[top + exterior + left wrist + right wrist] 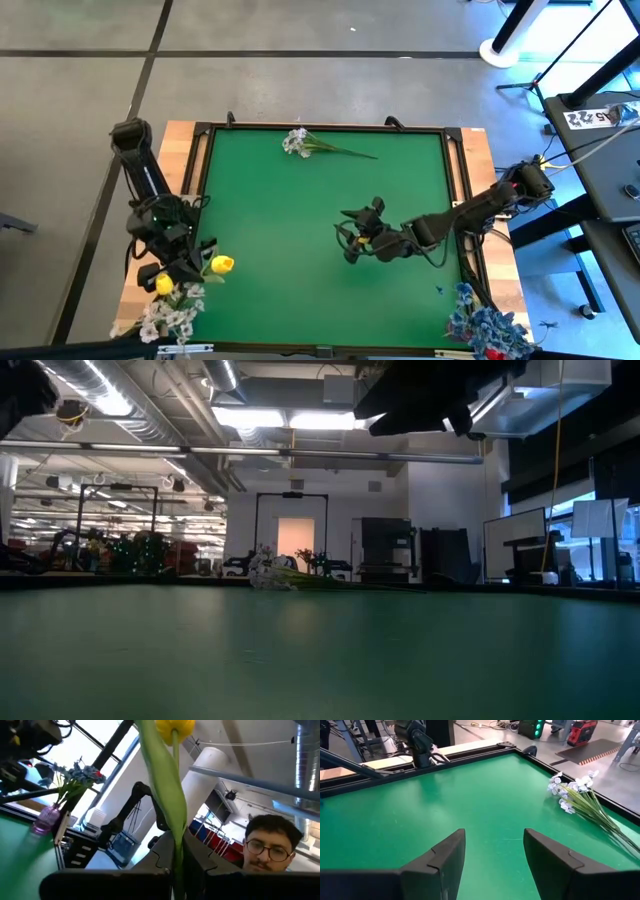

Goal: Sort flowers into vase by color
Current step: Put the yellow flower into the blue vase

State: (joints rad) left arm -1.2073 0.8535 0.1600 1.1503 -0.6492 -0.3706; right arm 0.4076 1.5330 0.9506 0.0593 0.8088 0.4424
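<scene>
Flowers: a yellow tulip (222,264) is pinched in the left gripper's (197,270) jaws near a vase (170,300) holding yellow and white blooms. Blue sprays (487,325) fill another vase. White spray (297,142) lies on the tabletop (300,220). Right gripper (350,235) hovers, jaws spread.

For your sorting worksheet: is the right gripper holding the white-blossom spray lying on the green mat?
No, the right gripper hovers open and empty, and the white-blossom spray lies apart on the green mat.
</scene>
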